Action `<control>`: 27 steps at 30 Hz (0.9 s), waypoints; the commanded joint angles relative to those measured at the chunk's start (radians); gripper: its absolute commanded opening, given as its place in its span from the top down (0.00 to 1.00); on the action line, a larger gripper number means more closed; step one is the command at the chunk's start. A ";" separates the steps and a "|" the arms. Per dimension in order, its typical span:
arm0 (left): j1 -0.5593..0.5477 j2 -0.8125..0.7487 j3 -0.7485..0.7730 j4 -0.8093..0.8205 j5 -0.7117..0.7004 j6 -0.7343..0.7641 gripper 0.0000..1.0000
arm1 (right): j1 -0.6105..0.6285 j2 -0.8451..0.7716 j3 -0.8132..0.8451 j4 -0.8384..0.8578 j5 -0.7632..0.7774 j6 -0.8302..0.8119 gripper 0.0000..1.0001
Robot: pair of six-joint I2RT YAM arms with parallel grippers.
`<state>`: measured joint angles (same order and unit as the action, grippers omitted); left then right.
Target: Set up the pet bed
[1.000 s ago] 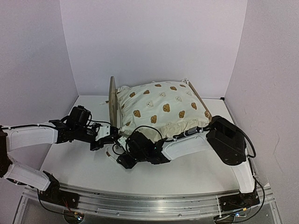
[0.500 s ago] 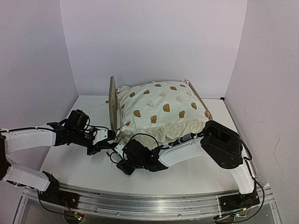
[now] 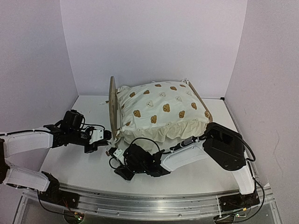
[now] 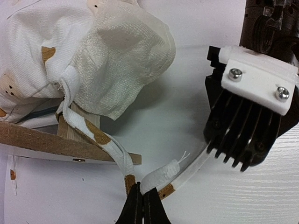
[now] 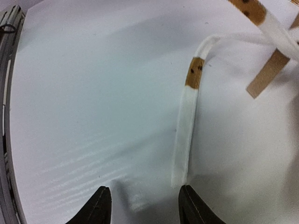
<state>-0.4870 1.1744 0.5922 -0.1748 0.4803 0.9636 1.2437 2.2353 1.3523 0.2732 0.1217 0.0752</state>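
The pet bed (image 3: 161, 108) stands at the back of the table, its cream bear-print duvet (image 3: 163, 105) bulging between the light-wood end boards (image 3: 112, 105). At the bed's near left corner, my left gripper (image 3: 105, 141) (image 4: 143, 198) is shut on a tie string (image 4: 161, 176) that hangs from the duvet corner (image 4: 93, 60). My right gripper (image 3: 116, 156) (image 5: 144, 199) hovers open just over the table. A tie string's tail runs there from my left gripper, its loose end touching the gripper's right fingertip (image 5: 188, 198). The striped base is hidden.
White walls close in the left, back and right sides. A metal rail (image 3: 140, 201) runs along the near edge, also visible as a rail (image 5: 9, 32) in the right wrist view. A thin wooden slat (image 4: 70, 137) of the frame juts out by the strings.
My left gripper has drawn back to the left, pulling its tie string along. The right gripper has shifted toward the near edge, lower over the table beside the string's tail.
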 commanded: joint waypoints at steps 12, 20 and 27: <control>0.005 -0.016 0.028 -0.010 0.043 -0.001 1.00 | -0.047 0.053 0.118 -0.127 0.081 -0.002 0.55; 0.007 0.006 0.046 0.006 0.043 -0.011 1.00 | -0.077 0.116 0.185 -0.140 -0.041 -0.037 0.53; 0.007 0.008 0.041 0.009 0.041 -0.017 1.00 | -0.042 0.165 0.184 -0.169 -0.102 -0.094 0.52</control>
<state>-0.4850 1.1748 0.6014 -0.1852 0.5026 0.9618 1.1661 2.3413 1.5337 0.1773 0.1137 0.0357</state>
